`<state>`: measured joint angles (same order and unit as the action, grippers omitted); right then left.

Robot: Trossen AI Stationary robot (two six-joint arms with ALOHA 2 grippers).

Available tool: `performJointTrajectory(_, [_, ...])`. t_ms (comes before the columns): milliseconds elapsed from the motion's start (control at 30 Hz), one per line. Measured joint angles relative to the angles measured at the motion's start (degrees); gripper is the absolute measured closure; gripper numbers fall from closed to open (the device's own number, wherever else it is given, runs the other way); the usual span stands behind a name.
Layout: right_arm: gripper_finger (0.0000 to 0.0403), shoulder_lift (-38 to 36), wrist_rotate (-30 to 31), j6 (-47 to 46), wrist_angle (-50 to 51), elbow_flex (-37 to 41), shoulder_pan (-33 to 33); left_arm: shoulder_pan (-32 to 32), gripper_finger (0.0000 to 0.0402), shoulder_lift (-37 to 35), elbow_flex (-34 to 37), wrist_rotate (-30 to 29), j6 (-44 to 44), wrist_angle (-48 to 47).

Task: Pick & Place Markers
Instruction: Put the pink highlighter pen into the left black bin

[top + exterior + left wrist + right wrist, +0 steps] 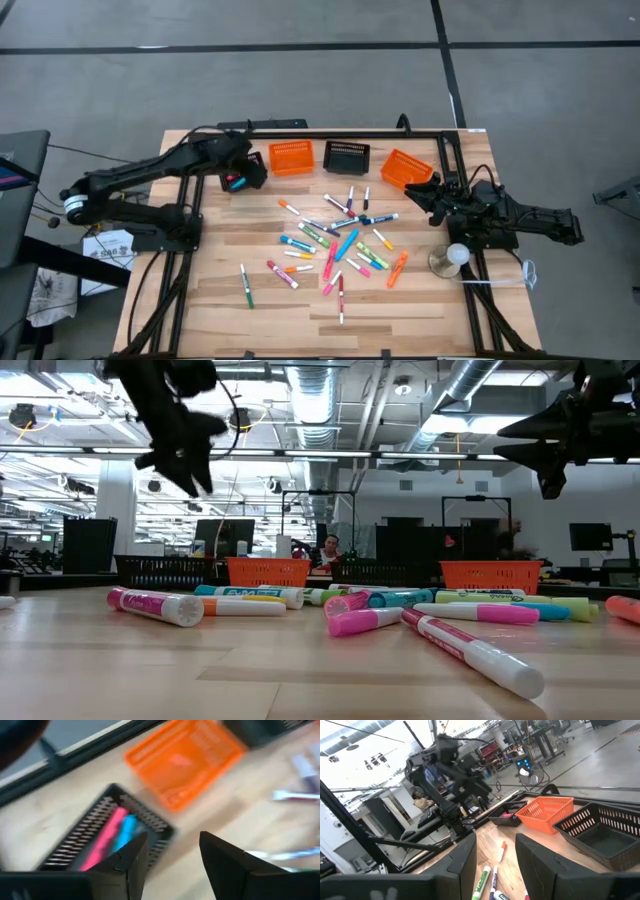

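Observation:
Many markers (335,240) lie loose on the wooden table's middle; in the low view they lie flat at different angles (400,615). At the far left stands a small black basket (100,837) with a pink marker (107,840) and a blue marker (126,827) lying in it. My left gripper (252,172) hovers above this basket (236,182), open, with nothing between its fingers (125,862). My right gripper (432,192) waits at the table's right side, raised and level, open and empty (495,855).
An orange basket (291,157), a black basket (346,156) and a second orange basket (404,168) stand in a row along the far edge. A white ball on a round base (452,258) sits near the right arm. Bare wood lies toward the near edge.

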<state>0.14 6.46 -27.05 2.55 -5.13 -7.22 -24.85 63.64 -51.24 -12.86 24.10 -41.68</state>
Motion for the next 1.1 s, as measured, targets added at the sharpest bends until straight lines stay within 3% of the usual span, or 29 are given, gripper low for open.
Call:
performJointTrajectory(233, [0.0278,0.0,-0.58,0.0,0.0,0.0,0.0,12.66,0.0236,-1.6,0.0,0.2,10.6,6.6])
performJointTrajectory(567, [0.0278,0.0,-0.7,0.0,0.0,0.0,0.0,25.89,0.0246,5.27,0.0,-0.66,21.03,21.6])
performJointTrajectory(800, [0.0278,0.0,-3.73,0.02,0.02,0.0,0.0,31.01,0.0247,12.63,-0.02,-0.71,25.92,33.61])
performJointTrajectory(1100, [0.0278,0.0,-5.23,0.02,0.04,0.0,0.02,34.4,0.0247,18.73,-3.3,-0.83,30.35,36.47])
